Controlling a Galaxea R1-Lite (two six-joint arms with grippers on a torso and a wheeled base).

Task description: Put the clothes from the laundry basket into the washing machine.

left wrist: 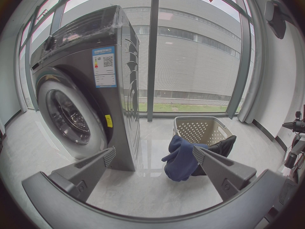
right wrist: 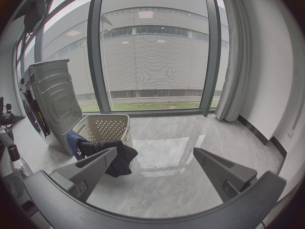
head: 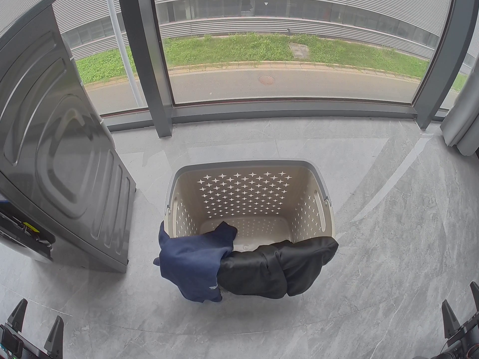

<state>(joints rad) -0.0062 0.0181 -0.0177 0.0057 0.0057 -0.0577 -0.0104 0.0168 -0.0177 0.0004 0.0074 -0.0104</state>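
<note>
A beige laundry basket (head: 249, 195) stands on the floor ahead of me. Over its near rim hang a navy blue garment (head: 192, 263) and a black garment (head: 274, 270). The grey washing machine (head: 55, 140) stands to the left of the basket, its round door (left wrist: 68, 116) facing away from it. My left gripper (head: 36, 325) is low at the near left, open and empty. My right gripper (head: 461, 307) is low at the near right, open and empty as well. The basket (left wrist: 203, 129) and blue garment (left wrist: 181, 158) also appear beyond the left gripper (left wrist: 154, 153), and the black garment (right wrist: 119, 158) beyond the right gripper (right wrist: 154, 153).
A tall window wall (head: 279, 51) with dark frames runs behind the basket. A grey curtain (head: 461, 120) hangs at the far right. Bare marble floor (head: 389, 225) spreads around the basket and in front of the machine.
</note>
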